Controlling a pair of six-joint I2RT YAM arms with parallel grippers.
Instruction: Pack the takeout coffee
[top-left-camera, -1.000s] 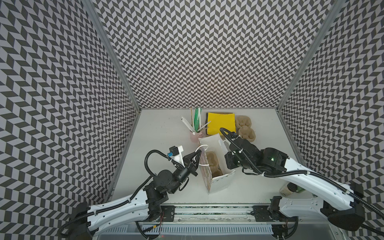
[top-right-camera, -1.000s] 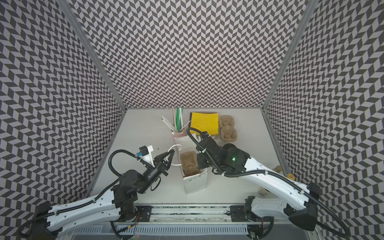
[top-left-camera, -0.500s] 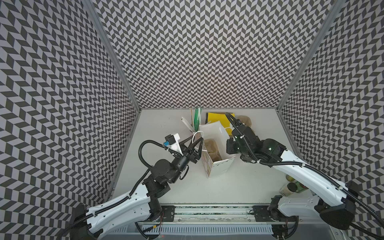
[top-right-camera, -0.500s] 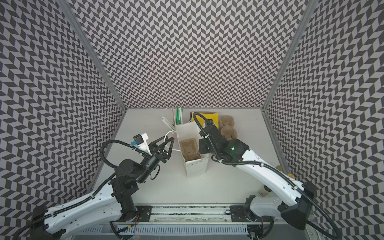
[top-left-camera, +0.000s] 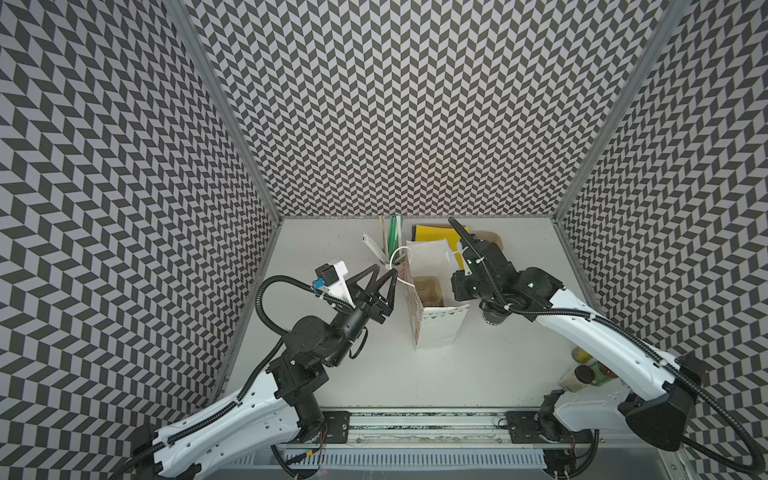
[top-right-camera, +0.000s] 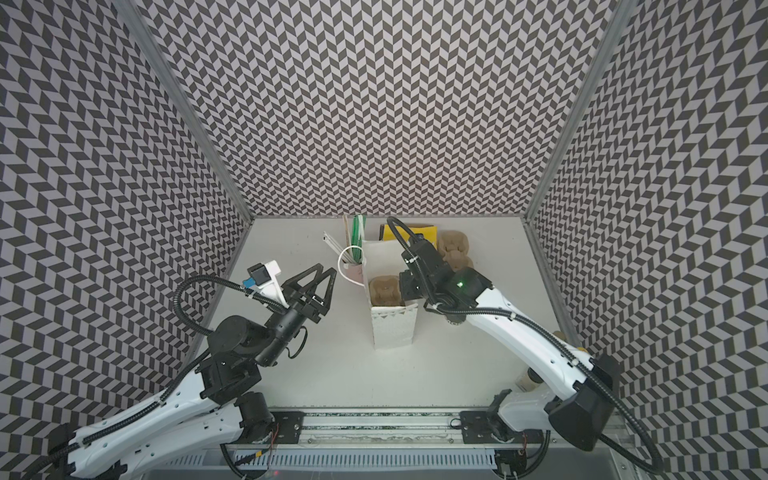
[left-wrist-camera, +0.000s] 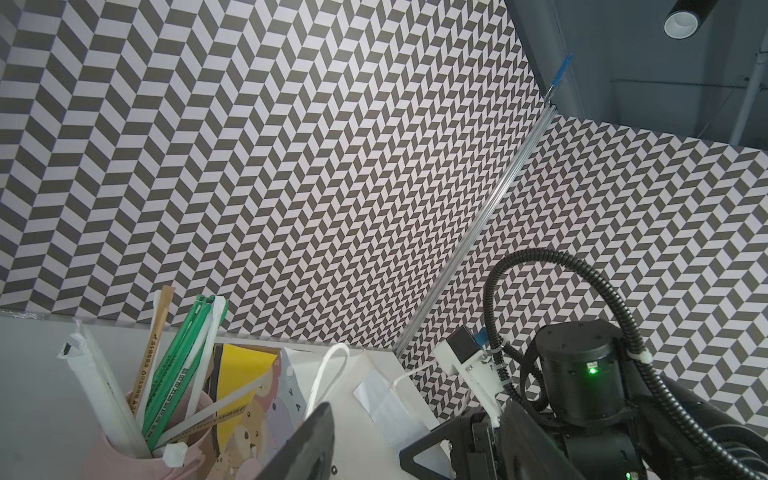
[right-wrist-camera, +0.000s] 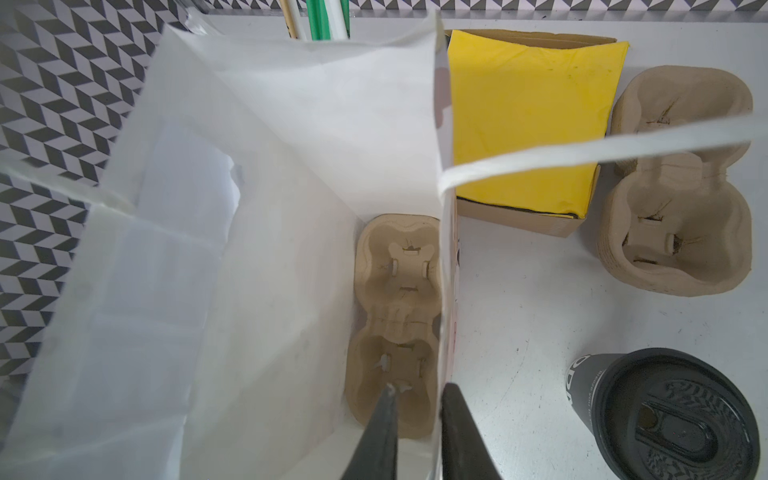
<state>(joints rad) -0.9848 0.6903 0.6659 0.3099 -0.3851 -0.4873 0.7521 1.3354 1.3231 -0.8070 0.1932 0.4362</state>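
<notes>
You had black-and-grey zigzag walls (top-left-camera: 415, 104) around a pale grey table (top-left-camera: 374, 374). Your bag (right-wrist-camera: 291, 166) was white inside, with cartoon animals printed outside; the carrier (right-wrist-camera: 395, 311) in it was tan. The box (right-wrist-camera: 528, 124) was yellow on top. The coffee cup (right-wrist-camera: 586, 390) was black with white lettering, its lid (right-wrist-camera: 685, 428) black. The pink cup (left-wrist-camera: 124, 457) held green, white and brown straws (left-wrist-camera: 178, 361)

Pink cup (left-wrist-camera: 120, 465) holding wrapped straws (left-wrist-camera: 176, 370), yellow cardboard box (right-wrist-camera: 528, 116), stacked pulp carriers (right-wrist-camera: 681, 232) beside it, bottles (top-left-camera: 577, 377) well apart.
</notes>
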